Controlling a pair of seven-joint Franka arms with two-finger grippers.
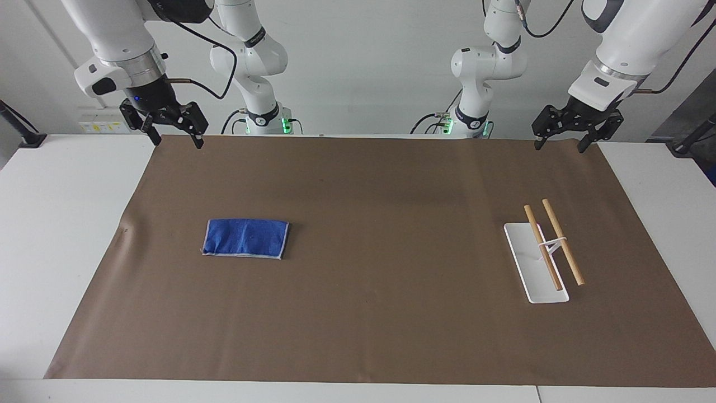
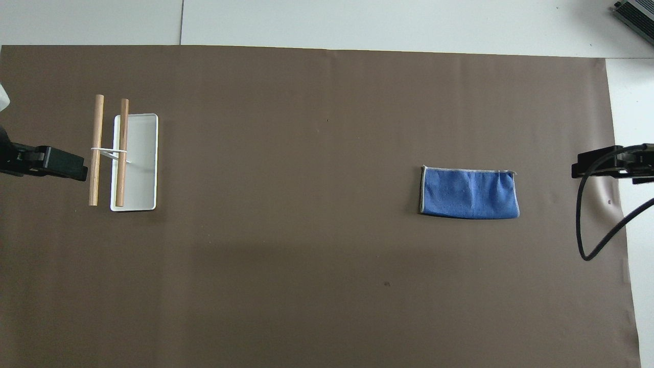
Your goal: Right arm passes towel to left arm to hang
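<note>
The blue towel (image 1: 246, 238) lies folded flat on the brown mat toward the right arm's end of the table; it also shows in the overhead view (image 2: 469, 192). The white tray with two wooden rods (image 1: 545, 254) stands toward the left arm's end, also seen in the overhead view (image 2: 124, 153). My right gripper (image 1: 175, 138) hangs open and empty high in the air above the mat's end on the right arm's side. My left gripper (image 1: 559, 144) hangs open and empty high above the mat's other end, near the tray. Both arms wait.
A brown mat (image 1: 380, 313) covers most of the white table (image 1: 61, 224). A black cable (image 2: 595, 225) hangs from the right arm. Only part of each gripper shows at the sides of the overhead view.
</note>
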